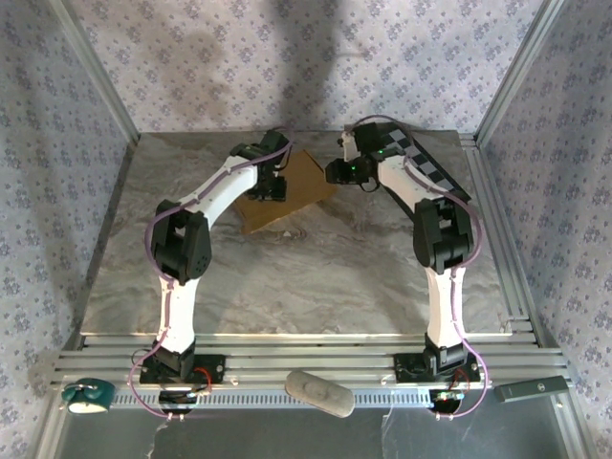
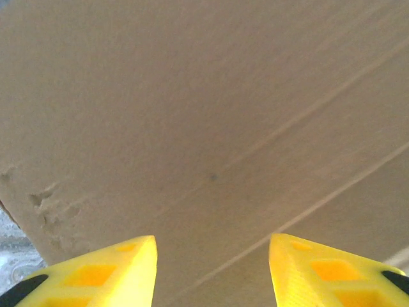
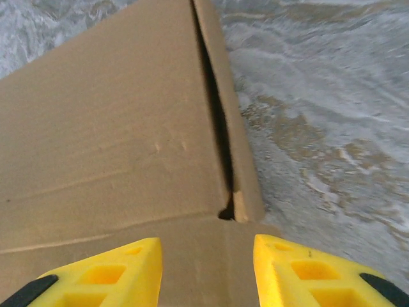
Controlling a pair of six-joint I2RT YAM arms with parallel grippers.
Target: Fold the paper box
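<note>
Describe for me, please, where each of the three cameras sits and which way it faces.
Top external: above and behind the arms, looking down over the table; both arms show from base to tip, left gripper and right gripper by the paper box.
Left wrist: on the left arm, close against the box's cardboard; its yellow fingertips show.
Right wrist: on the right arm, looking down at a box flap and the table; its yellow fingertips show.
Both wrist views share the box.

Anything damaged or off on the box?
Minor only. The box has a cluster of small dents near its lower-left edge in the left wrist view. In the right wrist view, a side flap stands apart from the main panel along a dark slit. No tears visible.
</note>
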